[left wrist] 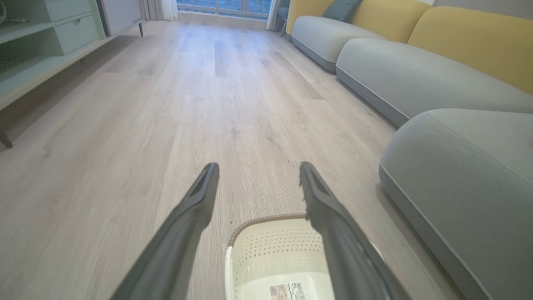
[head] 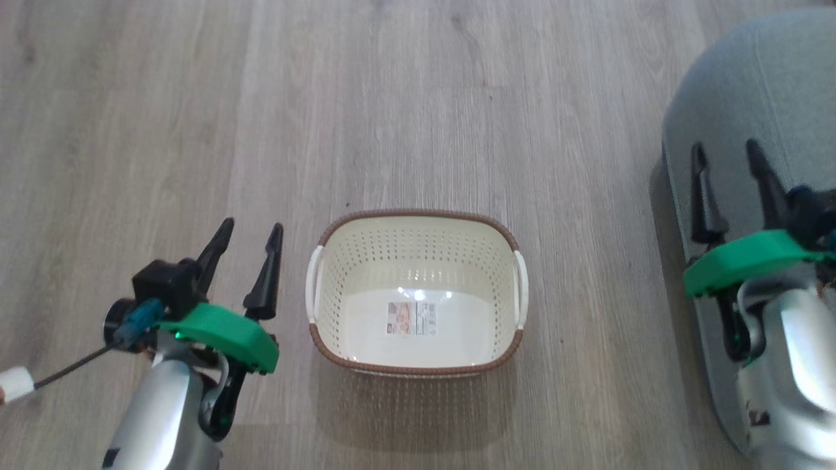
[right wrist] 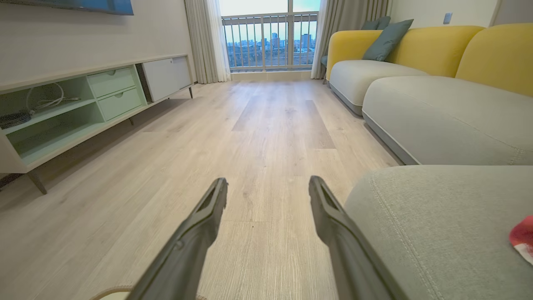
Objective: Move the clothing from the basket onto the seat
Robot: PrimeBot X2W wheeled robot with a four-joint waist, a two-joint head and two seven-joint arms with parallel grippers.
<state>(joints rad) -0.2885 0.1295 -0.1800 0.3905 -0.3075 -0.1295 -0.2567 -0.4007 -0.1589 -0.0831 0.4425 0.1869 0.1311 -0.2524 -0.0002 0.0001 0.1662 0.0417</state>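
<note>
Cream plastic, bare inside: the basket (head: 418, 261) sits on the wood floor (head: 196, 98) just to the right of the left gripper (head: 252, 225), and all I can see in it is the paper label (head: 411, 318) on its bottom. That gripper hangs with its two dark fingers spread wide and nothing between them. The right gripper (head: 725, 145) is likewise splayed and empty, poised over the near edge of the grey-green seat (head: 751, 78). Off to that gripper's right, lying on the cushion, a scrap of red clothing (right wrist: 524, 237) with a white edge pokes in at the border of the right wrist view. How much fabric lies there I can't tell. To my eye the job looks finished, or nearly so: the basket is emptied, at least one garment is on the seat, and there's nothing left to fetch that I can make out.
</note>
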